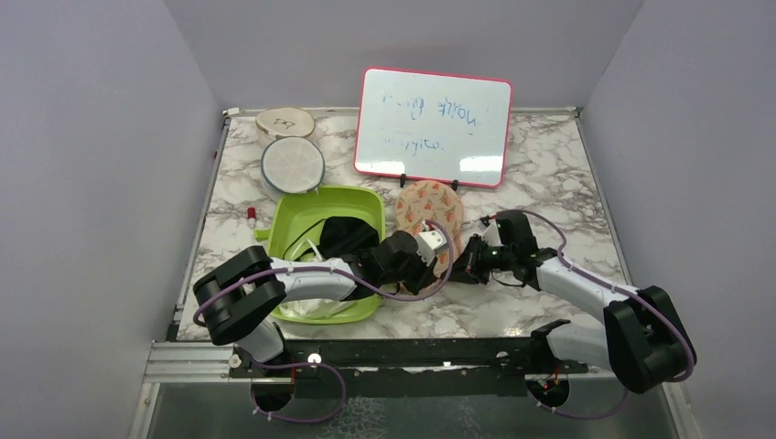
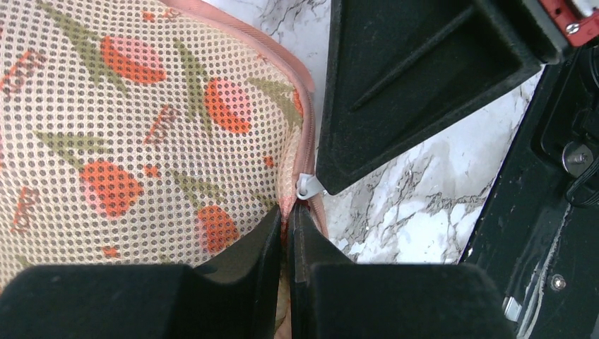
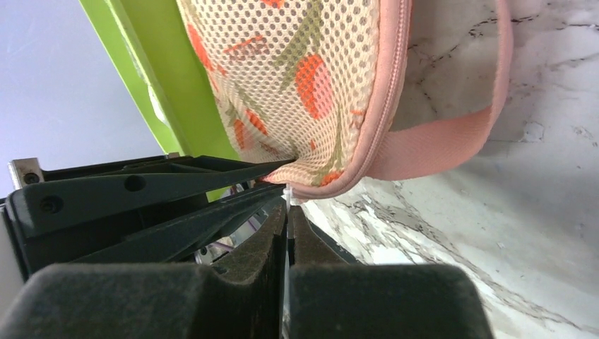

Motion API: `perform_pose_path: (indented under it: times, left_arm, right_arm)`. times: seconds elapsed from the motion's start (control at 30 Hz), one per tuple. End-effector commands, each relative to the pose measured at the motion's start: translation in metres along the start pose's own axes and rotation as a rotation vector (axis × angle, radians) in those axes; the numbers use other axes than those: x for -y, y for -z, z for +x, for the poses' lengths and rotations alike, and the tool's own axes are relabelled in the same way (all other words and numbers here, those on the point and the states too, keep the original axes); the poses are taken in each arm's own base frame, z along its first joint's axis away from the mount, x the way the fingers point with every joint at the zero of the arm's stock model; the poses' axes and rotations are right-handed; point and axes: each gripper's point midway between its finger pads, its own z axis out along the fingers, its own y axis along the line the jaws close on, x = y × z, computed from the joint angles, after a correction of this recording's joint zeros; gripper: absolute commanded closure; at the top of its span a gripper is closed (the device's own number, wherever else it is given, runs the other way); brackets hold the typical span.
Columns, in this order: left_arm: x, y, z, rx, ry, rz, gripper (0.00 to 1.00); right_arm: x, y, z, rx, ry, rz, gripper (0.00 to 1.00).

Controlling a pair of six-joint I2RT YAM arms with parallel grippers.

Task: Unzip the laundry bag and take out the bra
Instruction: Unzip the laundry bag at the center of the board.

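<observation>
The laundry bag (image 1: 428, 210), peach mesh printed with orange and green leaves, lies flat on the marble table just right of the green tub. My left gripper (image 2: 289, 216) is shut on the bag's pink zipper seam (image 2: 308, 106) at its near end (image 1: 445, 263). The small white zipper pull (image 2: 308, 186) sits just beyond those fingertips. My right gripper (image 3: 288, 206) comes in from the right (image 1: 468, 261) and is shut on that thin white pull, under the bag's rounded end (image 3: 311, 78). The bra is hidden.
A green tub (image 1: 359, 199) holding black and white cloth stands left of the bag. A whiteboard (image 1: 432, 126) stands behind it. A round white mesh disc (image 1: 293, 165), a wooden disc (image 1: 285, 121) and a red marker (image 1: 249, 216) lie at the back left. The bag's pink strap loop (image 3: 452, 141) rests on the marble.
</observation>
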Motion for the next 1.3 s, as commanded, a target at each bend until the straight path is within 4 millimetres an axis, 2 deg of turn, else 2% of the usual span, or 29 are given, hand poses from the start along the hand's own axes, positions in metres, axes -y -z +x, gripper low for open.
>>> perform_pose_path:
  times: [0.0, 0.17, 0.3, 0.53, 0.73, 0.83, 0.97, 1.1, 1.2, 1.27]
  left_arm:
    - [0.018, 0.001, -0.001, 0.007, 0.038, 0.076, 1.0]
    - [0.018, 0.001, 0.002, 0.011, 0.057, 0.075, 1.0]
    - [0.016, 0.003, 0.002, 0.013, 0.065, 0.073, 1.0]
    - [0.007, 0.005, 0.007, 0.004, 0.102, 0.062, 1.0]
    - [-0.006, 0.01, 0.007, 0.008, 0.145, 0.059, 1.0]
    - [-0.013, 0.015, 0.006, 0.02, 0.179, 0.068, 1.0]
    - [-0.016, 0.018, 0.008, 0.022, 0.215, 0.088, 1.0]
    - [-0.017, 0.021, 0.006, 0.043, 0.258, 0.116, 1.0]
    - [-0.015, 0.021, 0.004, 0.05, 0.278, 0.138, 1.0]
    - [-0.014, 0.02, 0.003, 0.052, 0.287, 0.151, 1.0]
  right_arm:
    - [-0.004, -0.008, 0.001, -0.065, 0.131, -0.067, 0.99]
    - [0.013, -0.013, 0.006, -0.111, 0.213, -0.038, 0.95]
    - [0.017, -0.01, 0.005, -0.11, 0.303, -0.018, 0.83]
    - [0.006, -0.003, -0.001, -0.053, 0.462, 0.086, 0.61]
    - [0.001, -0.011, -0.001, 0.039, 0.621, 0.228, 0.58]
    - [-0.008, -0.01, -0.013, 0.15, 0.716, 0.254, 0.56]
    - [-0.027, -0.006, -0.024, 0.237, 0.897, 0.177, 0.54]
    - [-0.049, 0.007, -0.034, 0.323, 1.131, 0.117, 0.52]
    - [-0.069, 0.019, -0.024, 0.359, 1.407, 0.001, 0.51]
    - [-0.085, 0.03, -0.018, 0.406, 1.529, -0.072, 0.5]
